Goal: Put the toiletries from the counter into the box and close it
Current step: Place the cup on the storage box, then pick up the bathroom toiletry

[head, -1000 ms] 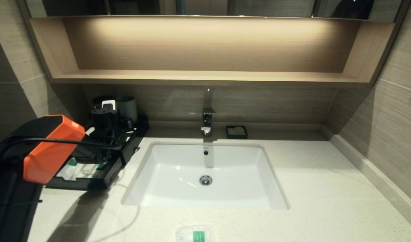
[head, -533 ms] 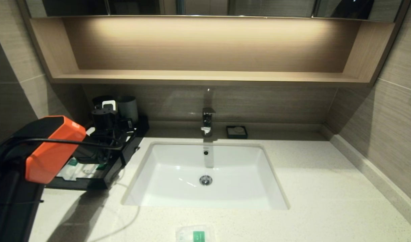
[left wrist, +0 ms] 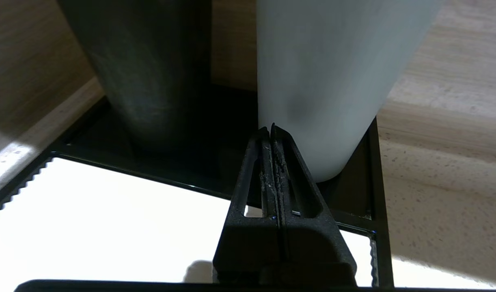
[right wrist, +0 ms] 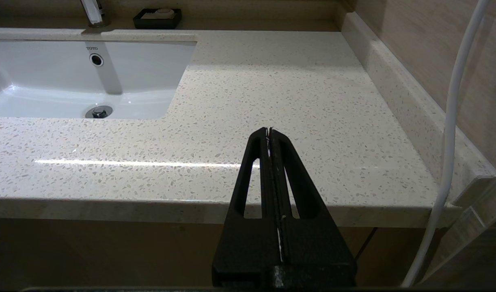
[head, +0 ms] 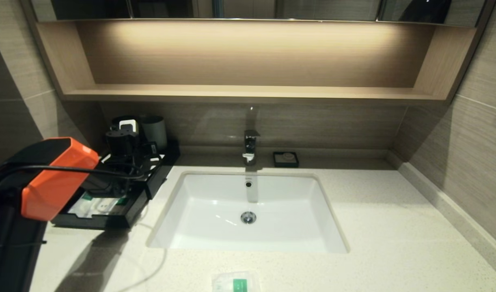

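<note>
The box [head: 110, 202] sat at the counter's [head: 394, 243] back left corner, beside the sink [head: 248, 211], with its drawer [head: 98, 217] pulled out toward the front. Two packets [head: 95, 205] lay inside the drawer. A third, small packet [head: 236, 282] lay on the counter at the near edge, in front of the sink and well away from both grippers.

The likeliest trouble was the drawer being pushed shut with that small packet left outside, so the task would end short. A second risk sat just past the left jaws: a dark cup [left wrist: 146, 73] and a pale cup [left wrist: 329, 81] stood at the back of the box, right ahead of the fingertips. Any forward nudge could probably tip them. A cable [head: 154, 259] trailing over the counter beside the drawer might also snag.

The left gripper [left wrist: 271, 129] hung over the white top panel [left wrist: 110, 227], its tips nearly at the base of the pale cup, though contact could not be confirmed. Its jaws were pressed together with nothing between them. The orange-cased arm [head: 57, 178] reached in from the left, above the open drawer.

The right gripper [right wrist: 269, 132] was parked low beyond the counter's front right edge, jaws also closed and empty, pointing across bare stone.
</note>
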### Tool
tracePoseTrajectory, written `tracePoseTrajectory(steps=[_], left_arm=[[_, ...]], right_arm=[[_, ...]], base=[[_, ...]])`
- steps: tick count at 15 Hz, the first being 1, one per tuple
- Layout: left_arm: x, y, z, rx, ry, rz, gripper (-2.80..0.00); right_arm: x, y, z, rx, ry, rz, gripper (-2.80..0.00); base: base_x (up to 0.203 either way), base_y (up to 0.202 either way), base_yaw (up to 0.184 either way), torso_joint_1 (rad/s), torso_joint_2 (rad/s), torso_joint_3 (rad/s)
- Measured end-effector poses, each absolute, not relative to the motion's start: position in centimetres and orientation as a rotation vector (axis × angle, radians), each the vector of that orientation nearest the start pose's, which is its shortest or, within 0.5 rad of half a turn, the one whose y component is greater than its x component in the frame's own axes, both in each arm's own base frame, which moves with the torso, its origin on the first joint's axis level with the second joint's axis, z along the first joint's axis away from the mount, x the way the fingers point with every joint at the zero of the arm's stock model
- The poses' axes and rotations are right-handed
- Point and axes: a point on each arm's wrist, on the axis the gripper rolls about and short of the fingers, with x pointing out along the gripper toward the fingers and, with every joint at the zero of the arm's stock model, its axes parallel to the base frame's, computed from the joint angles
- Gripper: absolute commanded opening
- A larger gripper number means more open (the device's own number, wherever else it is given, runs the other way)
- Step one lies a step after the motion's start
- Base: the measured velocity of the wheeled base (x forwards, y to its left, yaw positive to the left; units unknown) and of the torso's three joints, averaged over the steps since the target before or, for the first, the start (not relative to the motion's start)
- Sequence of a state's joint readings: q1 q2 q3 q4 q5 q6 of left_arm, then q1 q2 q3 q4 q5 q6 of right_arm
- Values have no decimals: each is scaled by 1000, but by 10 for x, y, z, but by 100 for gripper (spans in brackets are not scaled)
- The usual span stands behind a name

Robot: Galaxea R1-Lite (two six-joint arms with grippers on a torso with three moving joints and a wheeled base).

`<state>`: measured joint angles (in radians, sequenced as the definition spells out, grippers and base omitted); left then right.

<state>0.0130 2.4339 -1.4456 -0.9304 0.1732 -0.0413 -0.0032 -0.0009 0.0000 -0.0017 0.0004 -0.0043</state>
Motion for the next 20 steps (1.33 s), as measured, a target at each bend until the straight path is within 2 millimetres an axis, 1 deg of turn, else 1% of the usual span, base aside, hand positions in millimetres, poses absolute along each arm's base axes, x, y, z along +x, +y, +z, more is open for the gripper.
tracePoseTrajectory(steps=[4,9,16,20], left_arm=[[476,10,92,-40,53,188,-280],[447,10,104,-39,63,188,-280],[384,5,119,-38,42,179,-280],[354,4,118,-40,74,174,-280]], right_arm=[[-23,0,76,-4,-2,-3,-280],[-23,0,76,-4,-2,-3,-280],[-23,0,76,-4,-3,-2,-280],[-23,0,76,-4,-3,-3,-280]], base=[[0,0,0,0,0,0],[0,0,0,0,0,0],[0,0,0,0,0,0],[0,0,0,0,0,0]])
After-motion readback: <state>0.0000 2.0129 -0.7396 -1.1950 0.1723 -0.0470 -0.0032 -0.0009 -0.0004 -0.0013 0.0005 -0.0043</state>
